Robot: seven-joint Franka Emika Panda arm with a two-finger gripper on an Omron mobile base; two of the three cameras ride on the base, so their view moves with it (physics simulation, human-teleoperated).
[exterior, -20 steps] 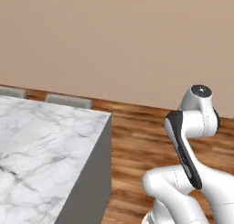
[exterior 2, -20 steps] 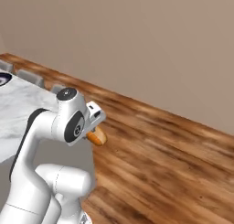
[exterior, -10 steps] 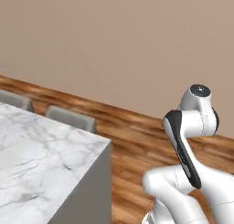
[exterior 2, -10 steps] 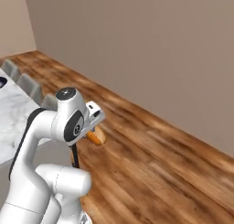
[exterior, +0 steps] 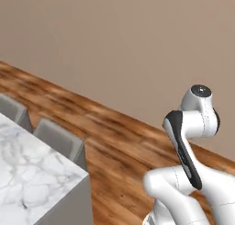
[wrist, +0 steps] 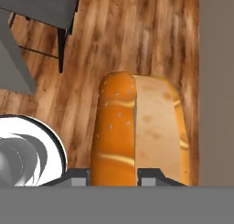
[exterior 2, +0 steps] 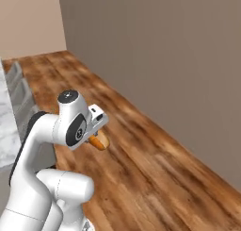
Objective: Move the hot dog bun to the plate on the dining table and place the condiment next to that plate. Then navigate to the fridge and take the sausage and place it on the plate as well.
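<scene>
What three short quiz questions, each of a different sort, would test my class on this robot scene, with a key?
1. True or false: the gripper is shut on the hot dog bun.
2. Multiple choice: directly below the held bun in the hand view lies A) wooden floor B) a plate C) a fridge shelf.
3. Fill in: beside the marble dining table stand grey ____.

Key: 1 true; 2 A; 3 chairs.
</scene>
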